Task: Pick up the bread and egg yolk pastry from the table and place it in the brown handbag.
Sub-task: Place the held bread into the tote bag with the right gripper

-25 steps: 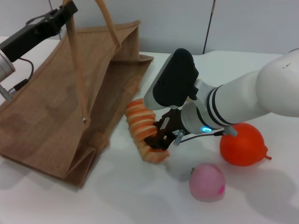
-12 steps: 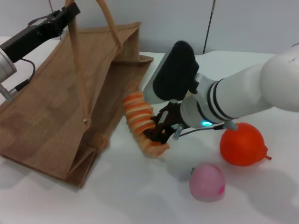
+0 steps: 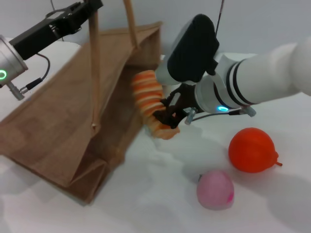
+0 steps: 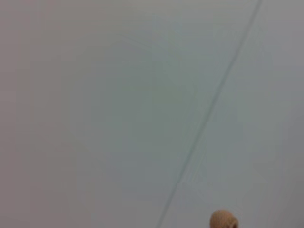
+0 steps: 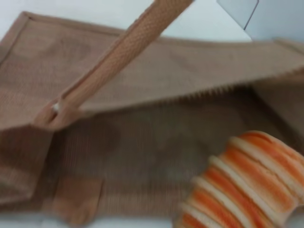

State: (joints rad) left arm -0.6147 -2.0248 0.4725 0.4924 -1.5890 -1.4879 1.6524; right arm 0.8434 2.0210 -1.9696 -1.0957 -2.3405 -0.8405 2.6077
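The brown handbag (image 3: 63, 121) lies tilted on the white table, its mouth facing my right arm. My left gripper (image 3: 90, 8) is at the top left, shut on one bag handle (image 3: 95, 63) and holding it up. My right gripper (image 3: 167, 115) is shut on the lower end of the striped bread (image 3: 147, 92) and holds it off the table, right at the bag's mouth. In the right wrist view the bread (image 5: 247, 183) sits just before the bag's opening (image 5: 142, 142), under the handle (image 5: 123, 52). The egg yolk pastry is out of view.
An orange ball (image 3: 252, 149) and a pink peach-like ball (image 3: 215, 189) lie on the table at the right front. The left wrist view shows only a pale wall and a small tan tip (image 4: 223, 220).
My right gripper has lifted the bread off the table and carried it up to the bag's mouth. My left gripper has pulled the handle up and to the right, raising the bag.
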